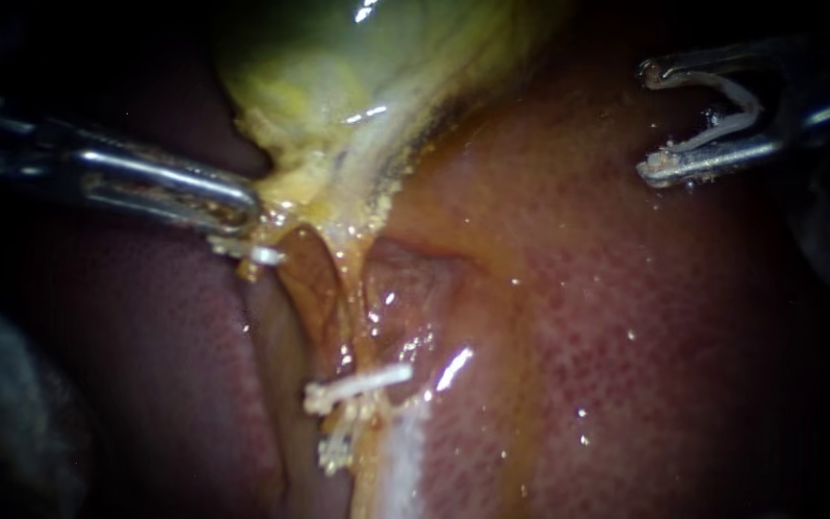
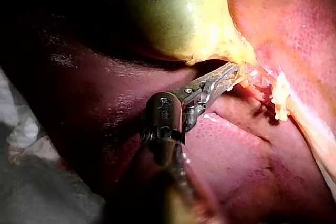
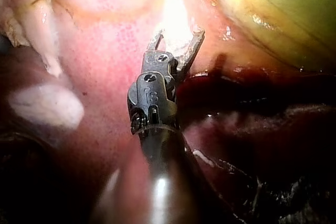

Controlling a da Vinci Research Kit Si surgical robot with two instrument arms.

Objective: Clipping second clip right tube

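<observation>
An open white plastic clip (image 1: 734,108) is held between the jaws of the slender metal right instrument (image 1: 647,123). The near-vertical amber tube (image 1: 338,298), bearing 1 seated clip (image 1: 357,383), lies just left of centre. The yellow-green gallbladder (image 1: 338,86) is clamped by the left instrument (image 1: 245,208).

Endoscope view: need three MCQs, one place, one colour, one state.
1. Where do the left instrument's jaws grip?
A. the gallbladder's narrow end
B. a cloth
C. nothing

2. What colour is the gallbladder?
A. yellow-green
B. blue
C. black

3. How do the right instrument's jaws stand?
A. shut and empty
B. apart, holding a white clip
C. hidden

Answers:
1. A: the jaws pinch the tissue where the gallbladder tapers.
2. A: its wall shows yellow-green under the light.
3. B: the clip spans both jaws.
</observation>
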